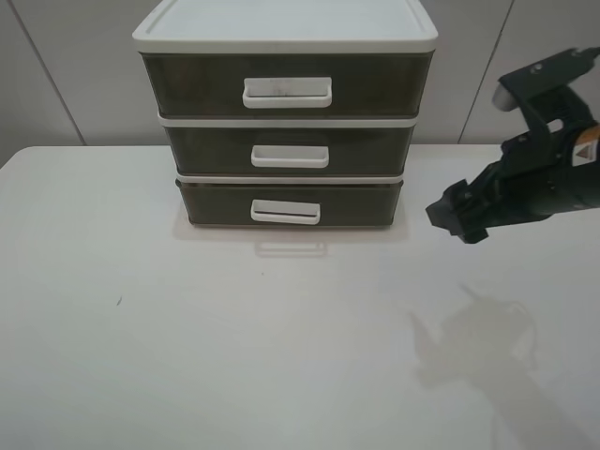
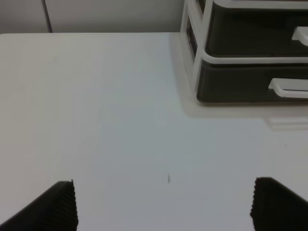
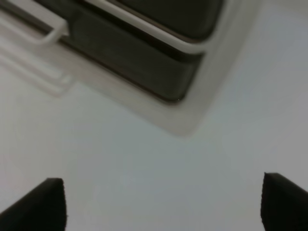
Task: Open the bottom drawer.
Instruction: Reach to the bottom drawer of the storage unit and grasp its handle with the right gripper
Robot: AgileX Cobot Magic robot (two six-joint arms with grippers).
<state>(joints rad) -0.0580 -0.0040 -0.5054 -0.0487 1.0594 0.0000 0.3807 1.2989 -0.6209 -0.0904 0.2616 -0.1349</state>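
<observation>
The bottom drawer (image 1: 289,203) is the lowest of three smoky brown drawers in a white-framed cabinet (image 1: 284,33) at the back of the table. It is shut, with a small white loop handle (image 1: 285,212). My right gripper (image 1: 459,217) hangs above the table to the right of the drawer, open and empty. The right wrist view shows the drawer's corner (image 3: 139,57) and the handle's end (image 3: 50,33), blurred. The left wrist view shows the drawer (image 2: 240,84) and its handle (image 2: 288,88) far ahead of my open left gripper (image 2: 163,207). The left gripper is outside the exterior view.
The middle drawer (image 1: 289,148) and the taller top drawer (image 1: 286,84) sit above, both shut. The white table (image 1: 234,347) stretches in front of the cabinet. A pale wall stands behind. A small dark speck (image 1: 119,301) lies on the table at left.
</observation>
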